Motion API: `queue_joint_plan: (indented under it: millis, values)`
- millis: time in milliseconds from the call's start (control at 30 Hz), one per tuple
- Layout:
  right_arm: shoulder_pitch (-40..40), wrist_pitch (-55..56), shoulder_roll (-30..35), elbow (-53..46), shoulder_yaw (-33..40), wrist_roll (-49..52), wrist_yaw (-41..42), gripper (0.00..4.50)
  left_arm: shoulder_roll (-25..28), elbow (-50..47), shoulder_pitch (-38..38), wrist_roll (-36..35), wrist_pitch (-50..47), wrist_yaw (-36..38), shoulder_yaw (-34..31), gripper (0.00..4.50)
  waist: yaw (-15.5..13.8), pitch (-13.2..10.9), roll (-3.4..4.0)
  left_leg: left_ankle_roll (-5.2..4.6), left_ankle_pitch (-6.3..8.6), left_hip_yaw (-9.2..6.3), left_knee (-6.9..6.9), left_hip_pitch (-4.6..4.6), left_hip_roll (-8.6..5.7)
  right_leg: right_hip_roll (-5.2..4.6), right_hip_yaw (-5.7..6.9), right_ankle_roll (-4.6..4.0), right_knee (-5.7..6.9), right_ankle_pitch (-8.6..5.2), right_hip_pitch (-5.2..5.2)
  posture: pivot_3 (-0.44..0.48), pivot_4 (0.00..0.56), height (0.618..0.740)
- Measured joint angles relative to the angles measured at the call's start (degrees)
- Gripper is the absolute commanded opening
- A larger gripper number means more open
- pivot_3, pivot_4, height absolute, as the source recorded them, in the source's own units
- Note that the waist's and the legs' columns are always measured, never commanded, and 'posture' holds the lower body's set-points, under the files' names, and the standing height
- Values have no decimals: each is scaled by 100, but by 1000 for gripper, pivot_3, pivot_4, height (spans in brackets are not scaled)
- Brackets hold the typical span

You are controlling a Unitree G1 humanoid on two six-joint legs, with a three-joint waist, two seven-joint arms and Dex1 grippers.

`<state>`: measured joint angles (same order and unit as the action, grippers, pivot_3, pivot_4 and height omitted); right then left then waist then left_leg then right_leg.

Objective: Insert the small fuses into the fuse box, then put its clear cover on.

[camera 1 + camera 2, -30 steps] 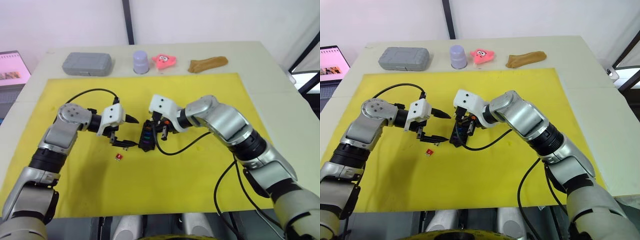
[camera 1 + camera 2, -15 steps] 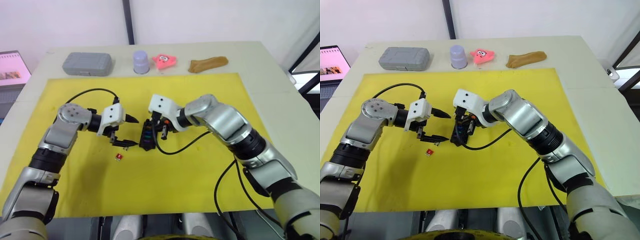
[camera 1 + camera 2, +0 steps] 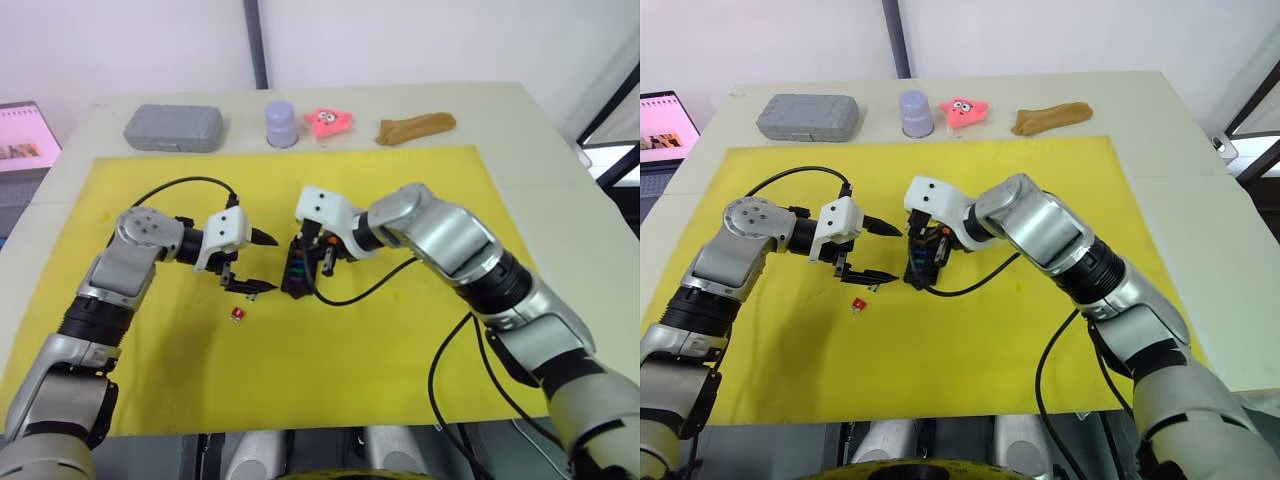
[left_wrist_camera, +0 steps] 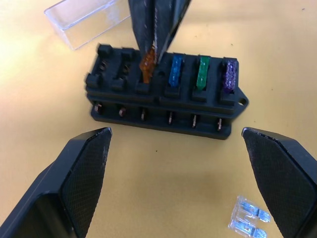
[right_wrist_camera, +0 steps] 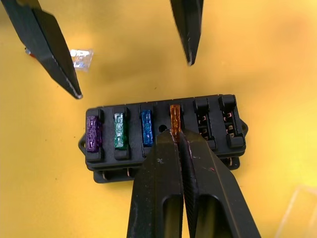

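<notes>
Two robot arms meet over a yellow mat (image 3: 400, 360) spread across a pale worktop (image 3: 560, 130), the black fuse box (image 4: 163, 96) lying on the mat between them. At the worktop's far edge sit a grey case (image 3: 173, 127), a lilac cup (image 3: 282, 123), a pink star-shaped toy (image 3: 328, 121) and a brown cloth (image 3: 415, 127). The right end effector (image 5: 177, 136) has its two fingers pressed nearly together on an orange fuse (image 5: 175, 116), which stands in the fourth slot of the box's row. Beside it in that row sit a blue fuse (image 5: 146, 127), a green fuse (image 5: 119, 131) and a purple fuse (image 5: 92, 133), the purple one at the end; the two slots beyond the orange one are bare. The left end effector (image 3: 263, 262) hangs spread wide and holding nothing, just beside the box. The clear cover (image 4: 84, 20) lies on the mat near the box, on its far side from the left arm. A pale grey fuse (image 4: 248, 218) rests loose near the box, and a red fuse (image 3: 238, 315) lies on the mat below the left end effector.
</notes>
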<state>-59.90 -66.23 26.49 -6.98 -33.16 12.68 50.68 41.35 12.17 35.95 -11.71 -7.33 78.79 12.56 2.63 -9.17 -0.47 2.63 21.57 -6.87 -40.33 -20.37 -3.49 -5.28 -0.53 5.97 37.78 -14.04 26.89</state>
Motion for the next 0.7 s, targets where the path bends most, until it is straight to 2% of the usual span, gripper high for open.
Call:
queue_joint_plan:
  millis: [233,367,700]
  values:
    - [-301,-540,-112,58,121,349,129,0,-13,-7,0,0,0,-12,0,4427,2,0,0,0,0,-2,0,-1,0,-1,1,0,0,0,1,0,150,740]
    - [-313,-785,-7,162,-85,463,269,0,-14,-8,0,0,0,-17,0,4427,-2,0,0,0,0,-2,-1,-2,-2,-5,3,0,0,0,0,0,150,740]
    - [-471,-1322,-262,625,109,722,49,0,-15,-17,-1,-1,-1,-15,0,4427,7,0,0,0,0,-3,-1,-1,-1,-5,4,0,2,0,1,0,150,740]
